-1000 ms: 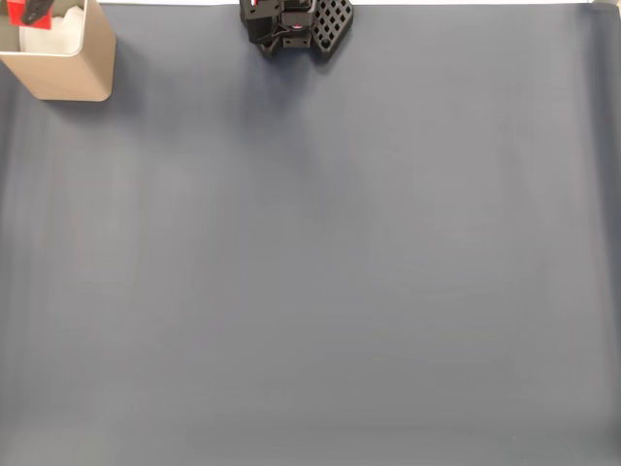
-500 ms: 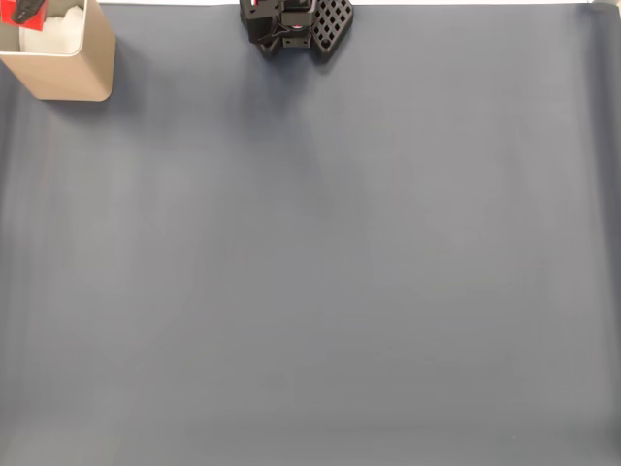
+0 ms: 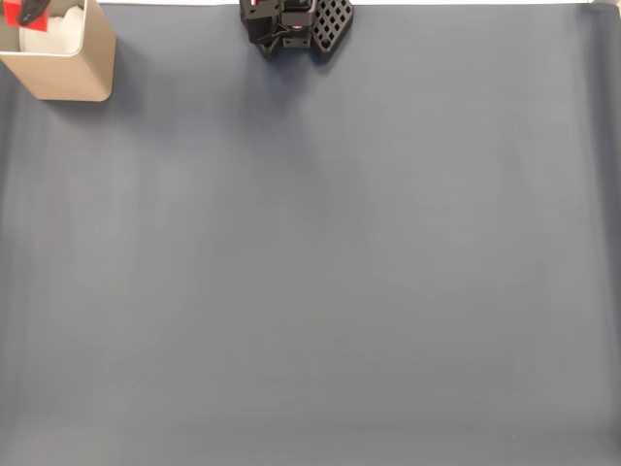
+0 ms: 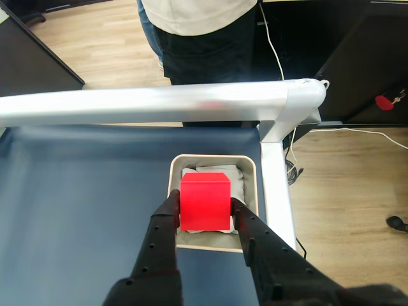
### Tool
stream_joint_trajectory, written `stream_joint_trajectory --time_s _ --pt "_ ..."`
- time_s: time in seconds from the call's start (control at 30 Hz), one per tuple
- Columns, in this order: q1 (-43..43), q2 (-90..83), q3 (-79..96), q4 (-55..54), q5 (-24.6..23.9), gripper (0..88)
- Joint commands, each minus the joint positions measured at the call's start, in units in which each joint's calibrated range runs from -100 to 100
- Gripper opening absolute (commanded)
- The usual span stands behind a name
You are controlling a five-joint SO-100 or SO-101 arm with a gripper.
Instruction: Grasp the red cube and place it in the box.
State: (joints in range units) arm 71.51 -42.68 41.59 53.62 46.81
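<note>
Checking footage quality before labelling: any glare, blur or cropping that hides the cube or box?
Wrist view: sharp and evenly lit; red cube crisp between the gripper fingers above the box; mild glare on the white rail. Fixed view: soft, flat light; the box is cropped at the corner, with just a sliver of cube.

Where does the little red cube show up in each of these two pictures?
Fixed view: the red cube is a sliver in the top left corner, above the box.
Wrist view: the red cube sits centre frame, clamped in the pincer over the box.
Shared landmark: the box.
</note>
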Motion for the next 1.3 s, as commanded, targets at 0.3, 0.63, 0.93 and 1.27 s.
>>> stream_joint_trajectory --time_s 0.3,0.63,0.93,1.27 --pt "0.9 -1.7 -0.9 3.1 1.0 39.5" --pt "0.9 -1.9 -0.5 3.2 1.4 47.7" --pt "0.8 -1.9 -0.4 3.1 1.4 47.5" --pt "0.4 -2.0 -0.7 3.3 0.7 29.6"
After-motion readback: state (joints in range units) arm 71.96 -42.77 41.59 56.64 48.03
